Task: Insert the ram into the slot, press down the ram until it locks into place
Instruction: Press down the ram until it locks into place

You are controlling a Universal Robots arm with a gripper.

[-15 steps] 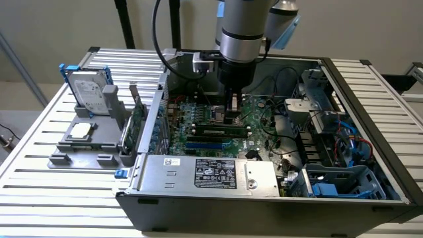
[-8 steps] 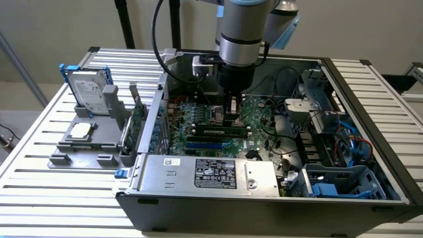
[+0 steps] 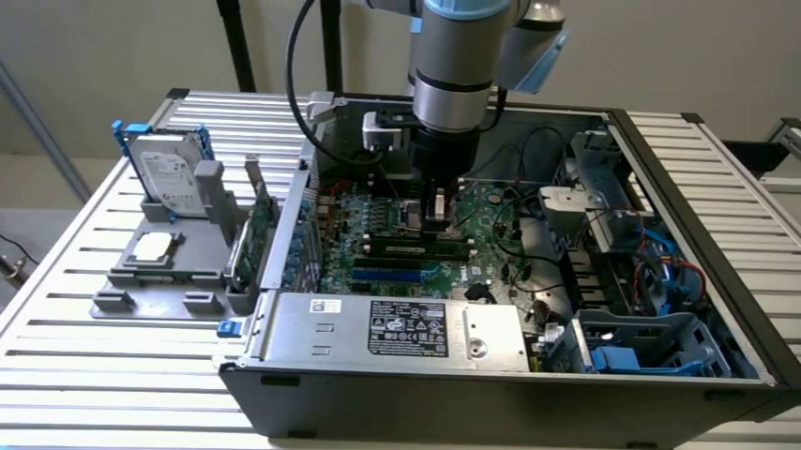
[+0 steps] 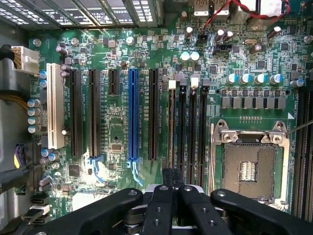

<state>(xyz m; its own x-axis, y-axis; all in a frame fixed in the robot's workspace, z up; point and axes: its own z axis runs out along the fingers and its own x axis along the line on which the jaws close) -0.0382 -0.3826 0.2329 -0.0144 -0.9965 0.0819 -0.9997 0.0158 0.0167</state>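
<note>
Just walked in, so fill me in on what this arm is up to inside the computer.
The robot arm reaches down into an open computer case, its gripper low over the motherboard. It is over the row of black memory slots beside the silver CPU socket. One ram stick lies along the slots in the exterior view. A hard drive sits in a grey holder on the table outside the case.

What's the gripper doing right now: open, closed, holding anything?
Gripper: jaws closed together, over the end of the black memory slots; nothing is pinched between them.
</note>
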